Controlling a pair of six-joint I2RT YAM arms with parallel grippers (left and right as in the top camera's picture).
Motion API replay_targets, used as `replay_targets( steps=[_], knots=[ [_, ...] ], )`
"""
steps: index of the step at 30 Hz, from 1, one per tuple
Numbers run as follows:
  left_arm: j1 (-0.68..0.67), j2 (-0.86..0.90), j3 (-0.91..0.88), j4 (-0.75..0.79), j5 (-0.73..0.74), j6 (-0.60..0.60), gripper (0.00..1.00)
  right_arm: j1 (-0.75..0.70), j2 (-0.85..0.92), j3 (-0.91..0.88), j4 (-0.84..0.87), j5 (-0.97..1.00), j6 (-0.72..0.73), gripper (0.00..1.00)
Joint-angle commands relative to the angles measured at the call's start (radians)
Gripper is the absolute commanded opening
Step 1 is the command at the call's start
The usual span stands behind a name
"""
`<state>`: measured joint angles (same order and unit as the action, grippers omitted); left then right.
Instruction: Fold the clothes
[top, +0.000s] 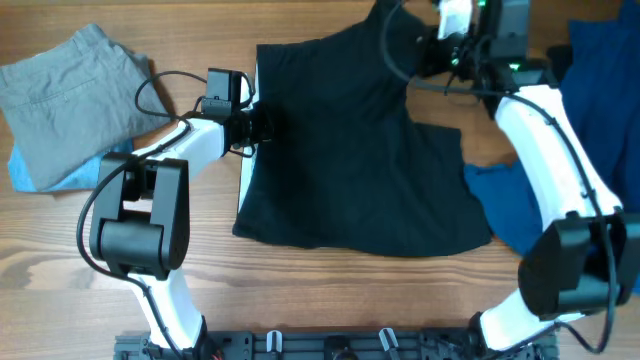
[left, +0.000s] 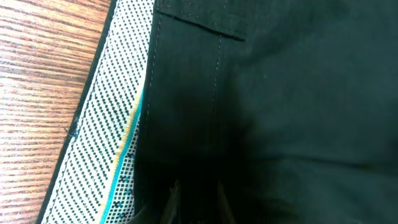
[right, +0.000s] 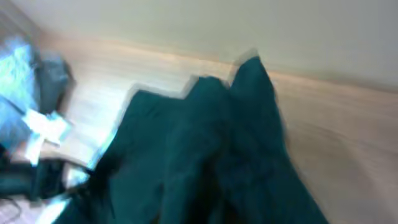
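The black garment (top: 350, 150) lies spread across the bench (top: 330, 295), the left claw (top: 262, 124) at its 9 o'clock edge by the dotted white lining (left: 106, 137); I cannot tell whether that claw grips. The right claw (top: 442, 48) sits at the garment's 1 o'clock corner, its opening lost in blur, with folded grey clothes (top: 70, 90) at 10 o'clock and blue cloth (top: 590, 70) at 3.

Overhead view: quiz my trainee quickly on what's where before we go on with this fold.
1. True or false: the grey garment lies right of the black garment.
2. Which arm's gripper is at the black garment's left edge? A) left B) right
3. Fill in: the rightmost garment is ____ in colour.
Key: 1 false, it lies to the left; 2 A, the left gripper; 3 blue.
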<state>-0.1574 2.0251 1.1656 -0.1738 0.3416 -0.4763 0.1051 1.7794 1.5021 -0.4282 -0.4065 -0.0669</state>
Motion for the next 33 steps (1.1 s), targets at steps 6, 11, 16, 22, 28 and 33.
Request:
replay_targets(
  steps=[6,11,16,22,28,33],
  knots=[
    [0.008,0.092,-0.069,-0.068,-0.096,0.009,0.21,-0.063,0.185,-0.05,-0.284,0.772,0.124,0.52],
    [0.008,0.092,-0.069,-0.07,-0.096,0.009,0.21,-0.135,0.18,-0.048,-0.224,0.696,0.233,0.7],
    [0.008,0.092,-0.069,-0.072,-0.096,0.008,0.21,-0.267,0.18,-0.049,-0.227,0.456,0.423,0.7],
    [0.008,0.092,-0.069,-0.071,-0.096,0.008,0.21,-0.305,0.18,-0.05,-0.33,0.167,0.173,0.7],
    [0.008,0.092,-0.069,-0.07,-0.096,0.008,0.21,-0.288,0.18,-0.119,-0.312,0.084,-0.012,0.7],
    [0.008,0.092,-0.069,-0.071,-0.096,0.008,0.21,-0.207,0.181,-0.312,0.147,0.084,-0.011,0.73]
  ],
)
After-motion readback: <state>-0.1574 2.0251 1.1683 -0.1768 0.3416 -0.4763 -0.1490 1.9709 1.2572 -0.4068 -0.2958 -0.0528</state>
